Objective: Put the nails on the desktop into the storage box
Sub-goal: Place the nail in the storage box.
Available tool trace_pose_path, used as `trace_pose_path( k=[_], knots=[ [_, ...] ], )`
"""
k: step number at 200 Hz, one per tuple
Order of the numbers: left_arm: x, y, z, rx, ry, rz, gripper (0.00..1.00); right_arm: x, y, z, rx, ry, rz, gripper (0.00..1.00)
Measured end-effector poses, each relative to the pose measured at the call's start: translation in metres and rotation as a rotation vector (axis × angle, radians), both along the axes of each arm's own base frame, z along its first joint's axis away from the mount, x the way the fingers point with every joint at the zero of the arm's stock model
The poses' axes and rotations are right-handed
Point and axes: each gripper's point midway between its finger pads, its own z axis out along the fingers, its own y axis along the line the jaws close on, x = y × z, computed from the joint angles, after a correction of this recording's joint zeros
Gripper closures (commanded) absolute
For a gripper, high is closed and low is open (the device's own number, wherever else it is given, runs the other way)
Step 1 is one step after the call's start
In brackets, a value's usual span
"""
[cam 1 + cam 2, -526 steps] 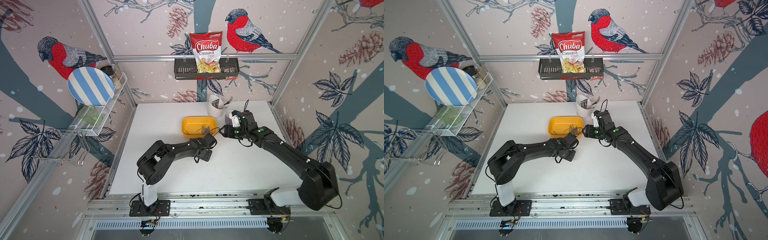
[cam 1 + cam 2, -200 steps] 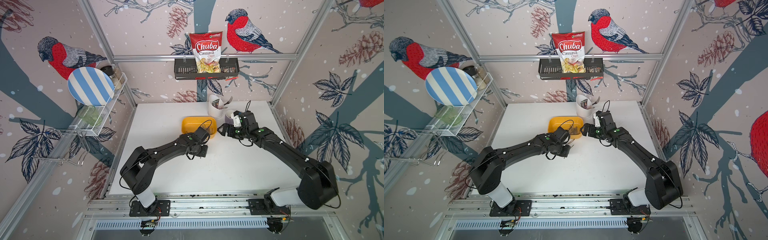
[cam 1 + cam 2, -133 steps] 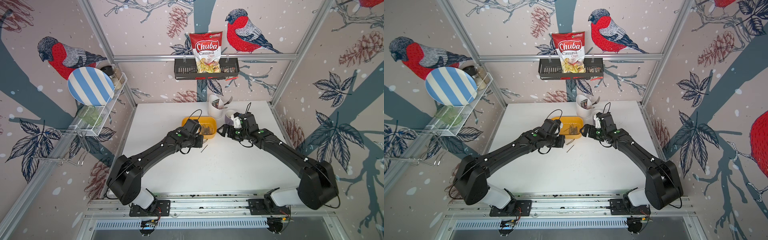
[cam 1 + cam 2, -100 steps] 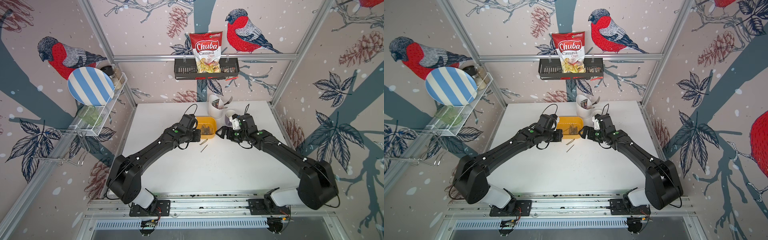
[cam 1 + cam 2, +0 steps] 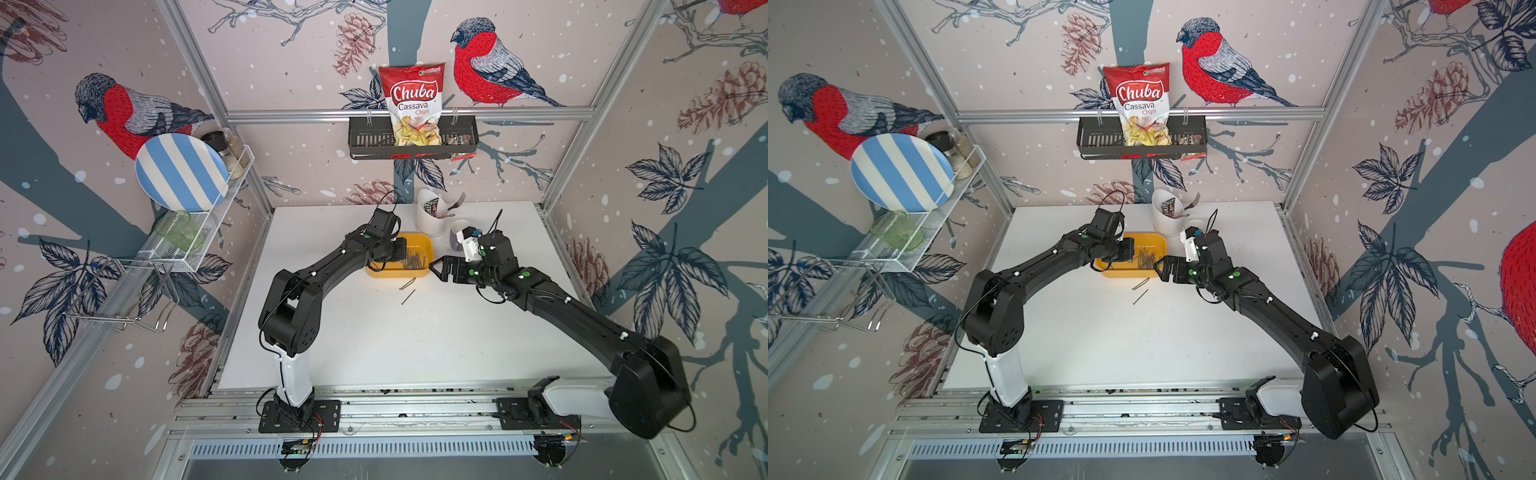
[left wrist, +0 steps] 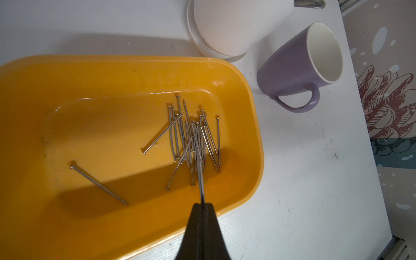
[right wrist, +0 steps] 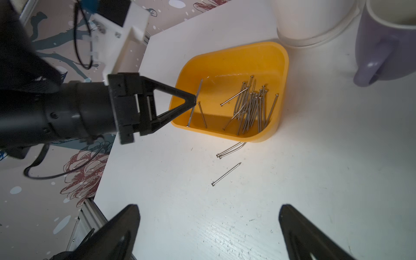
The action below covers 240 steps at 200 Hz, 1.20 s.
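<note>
Nails (image 6: 195,139) lie mostly heaped at one end of the storage box (image 6: 67,74), with a few loose nails (image 7: 229,149) on the desktop (image 5: 415,340) just beside its near wall. Since the earlier frames the left gripper (image 7: 193,101) has travelled from the open desktop in front of the box to above it, pinched shut on a single nail (image 6: 201,177), while the right gripper (image 7: 209,208) stays near the box's right end, jaws spread wide and empty. In both top views the left arm (image 5: 332,262) covers part of the box and we cannot make out the single nail.
</note>
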Motion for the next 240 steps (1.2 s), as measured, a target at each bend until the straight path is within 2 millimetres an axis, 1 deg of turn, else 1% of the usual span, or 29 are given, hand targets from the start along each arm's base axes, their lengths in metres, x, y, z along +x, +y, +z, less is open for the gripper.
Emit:
trace_pose_path(
  k=[24, 36, 55, 97, 166, 212, 221, 240],
  knots=[
    [0.009, -0.006, -0.018, 0.010, 0.022, -0.015, 1.00, -0.011, -0.003, 0.013, -0.005, -0.126, 0.020, 0.00],
    [0.010, -0.009, -0.030, 0.012, 0.044, -0.023, 1.00, -0.013, -0.005, 0.020, -0.005, -0.191, 0.022, 0.00],
    [0.011, -0.008, -0.046, 0.027, 0.069, -0.025, 1.00, -0.013, -0.010, 0.025, -0.019, -0.258, 0.013, 0.00],
    [0.013, -0.009, -0.065, 0.037, 0.096, -0.026, 1.00, -0.010, -0.012, 0.033, -0.012, -0.312, -0.001, 0.00],
    [0.017, -0.015, -0.078, 0.017, 0.111, -0.031, 1.00, -0.011, -0.009, 0.038, -0.012, -0.331, 0.007, 0.00],
    [0.019, -0.017, -0.081, 0.012, 0.117, -0.026, 1.00, -0.011, -0.009, 0.041, -0.013, -0.336, -0.003, 0.00],
    [0.018, -0.017, -0.082, 0.008, 0.126, -0.020, 0.91, -0.010, -0.009, 0.041, -0.012, -0.337, -0.007, 0.00],
    [0.018, -0.017, -0.083, 0.007, 0.128, -0.019, 0.87, -0.008, -0.011, 0.044, -0.004, -0.332, -0.031, 0.00]
  ],
)
